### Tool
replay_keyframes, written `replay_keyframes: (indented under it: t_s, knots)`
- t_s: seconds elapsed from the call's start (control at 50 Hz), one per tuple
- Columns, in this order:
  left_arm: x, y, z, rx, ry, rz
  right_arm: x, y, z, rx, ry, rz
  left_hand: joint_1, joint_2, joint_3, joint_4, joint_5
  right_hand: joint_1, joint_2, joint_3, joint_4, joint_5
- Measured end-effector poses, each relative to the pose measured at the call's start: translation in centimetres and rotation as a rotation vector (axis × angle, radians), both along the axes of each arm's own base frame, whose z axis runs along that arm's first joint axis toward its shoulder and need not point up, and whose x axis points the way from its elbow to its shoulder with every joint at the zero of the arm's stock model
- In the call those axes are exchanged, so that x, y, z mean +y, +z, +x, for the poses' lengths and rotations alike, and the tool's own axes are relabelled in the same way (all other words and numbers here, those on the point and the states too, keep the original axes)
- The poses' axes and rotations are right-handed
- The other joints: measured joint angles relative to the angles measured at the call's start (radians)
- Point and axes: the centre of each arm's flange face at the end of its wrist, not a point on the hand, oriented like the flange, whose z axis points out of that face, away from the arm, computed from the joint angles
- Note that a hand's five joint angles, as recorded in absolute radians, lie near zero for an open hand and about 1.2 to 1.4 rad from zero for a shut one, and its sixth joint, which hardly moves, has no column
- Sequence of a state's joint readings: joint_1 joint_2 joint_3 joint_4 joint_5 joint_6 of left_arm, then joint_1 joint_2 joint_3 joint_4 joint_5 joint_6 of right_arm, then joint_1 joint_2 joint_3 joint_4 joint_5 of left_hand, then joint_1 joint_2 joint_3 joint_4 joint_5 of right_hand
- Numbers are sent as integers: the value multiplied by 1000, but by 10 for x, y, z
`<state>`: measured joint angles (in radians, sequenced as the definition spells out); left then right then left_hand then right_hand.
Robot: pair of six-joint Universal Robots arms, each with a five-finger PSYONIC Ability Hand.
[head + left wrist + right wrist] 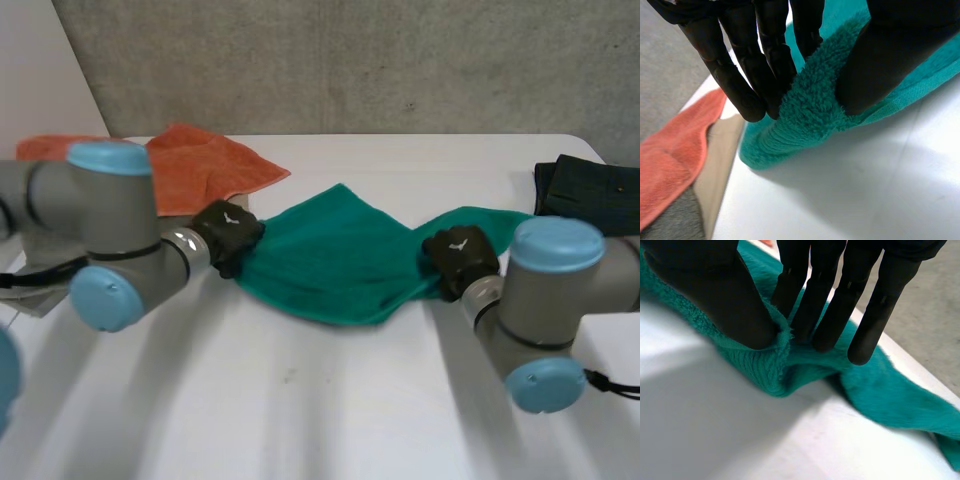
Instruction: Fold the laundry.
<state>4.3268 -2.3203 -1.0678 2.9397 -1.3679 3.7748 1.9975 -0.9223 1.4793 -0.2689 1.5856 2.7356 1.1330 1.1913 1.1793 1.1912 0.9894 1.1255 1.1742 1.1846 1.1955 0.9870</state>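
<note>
A green towel lies rumpled across the middle of the white table. My left hand is at the towel's left edge; in the left wrist view its fingers and thumb pinch a raised fold of the green towel. My right hand is on the towel's right part; in the right wrist view its thumb and fingers pinch a ridge of the green towel.
An orange cloth lies at the back left, over a beige cloth and a grey one. A dark folded cloth sits at the right edge. A grey wall stands behind the table.
</note>
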Motion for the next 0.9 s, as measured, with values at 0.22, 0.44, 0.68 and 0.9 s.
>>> replay_keyframes:
  t_s: [0.22, 0.44, 0.68, 0.9]
  knots:
    - [76, 116, 41, 123, 101, -120, 14, 149, -51, 65, -52, -57, 0, 2, 4, 4, 0, 0, 0, 3, 3, 0]
    - [88, 140, 57, 203, 173, -127, 20, 191, -75, 178, -45, 30, 0, 2, 4, 4, 0, 14, 0, 3, 3, 31]
    - [-30, 180, 18, 441, 211, -541, -82, 211, -41, -37, -135, -458, 0, 4, 6, 4, 0, 14, 0, 3, 4, 31]
    - [-29, 247, 19, 718, 205, -748, -72, 303, -39, -358, -127, -912, 0, 4, 6, 4, 12, 14, 0, 3, 4, 43]
